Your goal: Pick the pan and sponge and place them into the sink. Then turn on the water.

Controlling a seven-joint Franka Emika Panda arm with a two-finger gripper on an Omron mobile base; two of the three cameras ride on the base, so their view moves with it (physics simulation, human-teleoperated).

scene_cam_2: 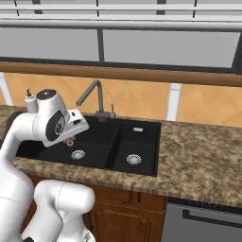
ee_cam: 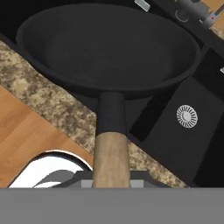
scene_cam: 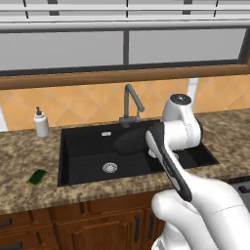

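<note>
The black pan (ee_cam: 105,43) hangs level over the sink (scene_cam: 80,146), and its tan wooden handle (ee_cam: 111,148) runs straight down into my gripper (ee_cam: 111,181), which is shut on it. In the left base view the pan (scene_cam: 129,141) is a dark round shape above the wide basin, just left of my wrist. The green sponge (scene_cam: 36,177) lies flat on the counter left of the sink, well away from the gripper. The grey faucet (scene_cam: 131,105) stands behind the sink with no stream. In the right base view the hand (scene_cam_2: 75,124) hovers over the left basin of the sink (scene_cam_2: 142,142).
A white soap dispenser (scene_cam: 41,123) stands at the back left of the granite counter (scene_cam: 29,156). A silver drain (ee_cam: 187,116) shows below the pan. The faucet's bent spout (scene_cam_2: 92,97) rises just behind my hand. A dishwasher edge (scene_cam: 241,185) sits at the far right.
</note>
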